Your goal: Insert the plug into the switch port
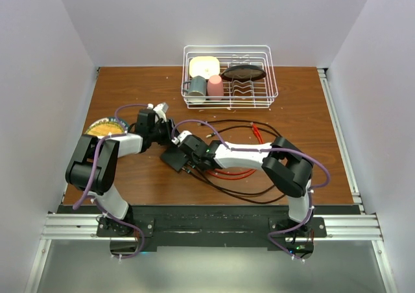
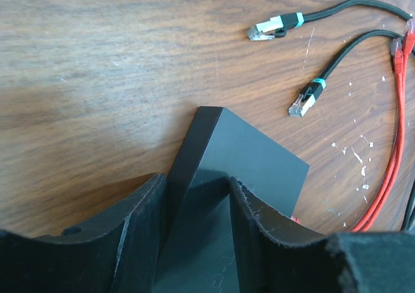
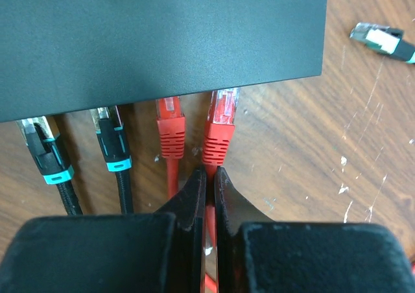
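Holding one end of the switch [image 2: 249, 153], the left gripper [image 2: 196, 188] has a finger on each side of the flat black box. It seems to squeeze the box so it cannot slide on the wooden table [image 2: 97, 79]. Two loose plugs [image 2: 272, 27] [image 2: 306, 100] lie on the wood at about 1 o'clock from those fingers, well apart from them.

Seen from above, the switch sits near the middle of the table, at about 5 o'clock from the left gripper. The right gripper [image 3: 209, 176] is just beside it on the other side.

In the right wrist view the switch fills the top, and its socket edge faces 6 o'clock, toward the fingers. Along that edge sit the left black plug [image 3: 42, 150], the right black plug [image 3: 113, 144], the other red plug [image 3: 170, 134] and the held red plug [image 3: 220, 128]. The right fingers are pressed together and pinch the held red plug at its back end, where the cable starts.

The plug's long side runs from 6 to 12 o'clock, straight at the switch. Its clear tip touches the edge, but more of the tip shows than on its red neighbour. I think it is not all the way in. The right arm is the one to push, straight toward 12 o'clock.
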`<state>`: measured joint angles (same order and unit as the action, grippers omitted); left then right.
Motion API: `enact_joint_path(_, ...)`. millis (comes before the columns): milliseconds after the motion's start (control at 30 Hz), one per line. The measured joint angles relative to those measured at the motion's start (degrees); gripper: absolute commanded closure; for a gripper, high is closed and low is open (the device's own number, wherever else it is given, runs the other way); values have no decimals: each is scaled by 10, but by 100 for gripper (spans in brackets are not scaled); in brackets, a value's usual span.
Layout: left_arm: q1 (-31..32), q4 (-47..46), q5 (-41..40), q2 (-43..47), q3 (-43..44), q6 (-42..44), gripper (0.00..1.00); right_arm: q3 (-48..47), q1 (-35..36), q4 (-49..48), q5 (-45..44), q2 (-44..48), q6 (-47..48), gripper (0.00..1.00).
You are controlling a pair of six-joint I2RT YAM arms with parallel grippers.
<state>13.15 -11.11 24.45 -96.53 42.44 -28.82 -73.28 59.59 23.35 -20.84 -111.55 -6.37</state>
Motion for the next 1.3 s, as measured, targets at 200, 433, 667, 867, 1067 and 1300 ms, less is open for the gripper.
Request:
enact_joint_path(200, -2, -11, 7, -4, 0, 2, 55, 26, 0, -37, 12, 14, 34, 100)
enact_joint_path(433, -4, -35, 20, -17, 0, 2, 54, 29, -5, -41, 48, 18, 82, 100)
enact_joint_path(667, -4, -49, 28, -21, 0, 5, 52, 35, -9, -46, 70, 23, 117, 100)
enact_joint_path(867, -4, -55, 33, -26, 1, 5, 50, 35, -8, -46, 68, 23, 137, 100)
enact_joint_path(1067, -4, -56, 41, -35, 12, 5, 45, 42, -7, -52, 52, 24, 147, 100)
enact_joint_path(1300, -4, -79, 60, -54, 21, 5, 50, 53, -8, -67, 47, 28, 150, 100)
